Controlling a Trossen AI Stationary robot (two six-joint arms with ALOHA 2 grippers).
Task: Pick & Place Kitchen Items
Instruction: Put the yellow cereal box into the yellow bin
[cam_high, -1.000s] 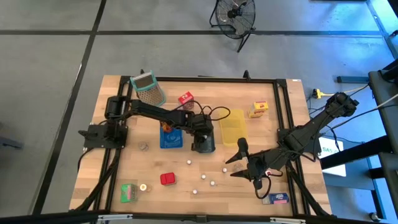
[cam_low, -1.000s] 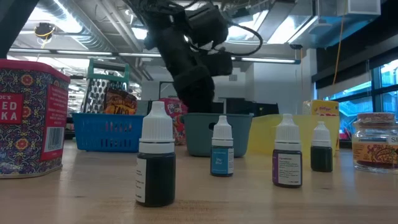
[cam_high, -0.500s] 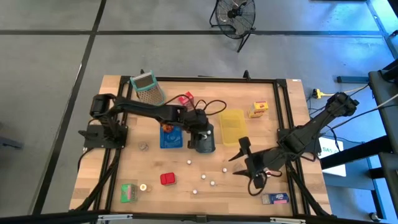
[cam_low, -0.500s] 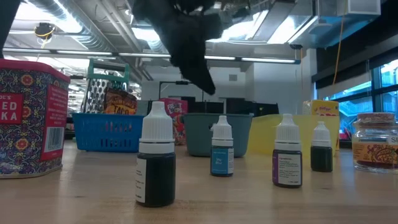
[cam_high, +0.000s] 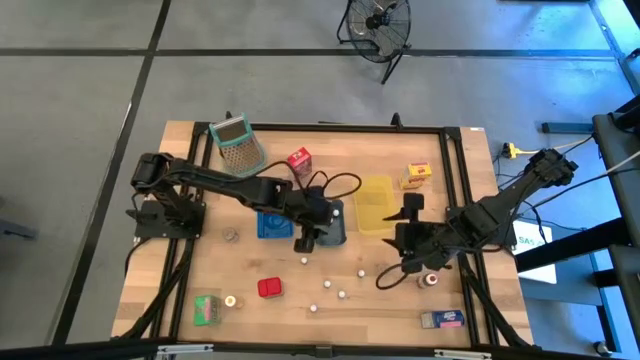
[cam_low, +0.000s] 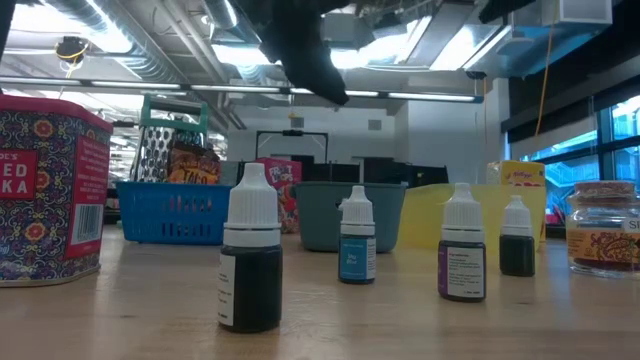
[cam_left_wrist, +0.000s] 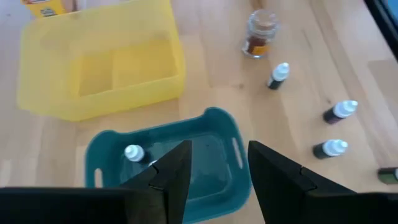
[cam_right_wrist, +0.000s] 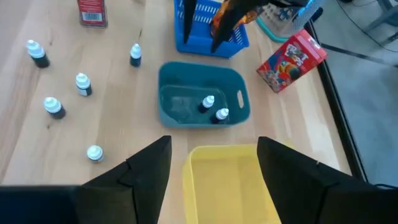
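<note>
Now, with the left gripper (cam_left_wrist: 214, 177) spread and empty above the teal bin (cam_left_wrist: 217, 127) holding two bottles (cam_right_wrist: 208, 103), and the right gripper (cam_right_wrist: 211, 165) spread beside it, a descent could clip the bin's rim or topple loose bottles (cam_high: 342, 294) nearby.

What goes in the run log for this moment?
left gripper: open, empty, above teal bin | bin: two dropper bottles | right gripper: open, empty

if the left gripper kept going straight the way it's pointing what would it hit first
Probably the teal bin: the left gripper stands open, empty, aimed down at its interior. A dropper bottle lies off to one side inside. How high it hangs above the bin is unclear.
</note>
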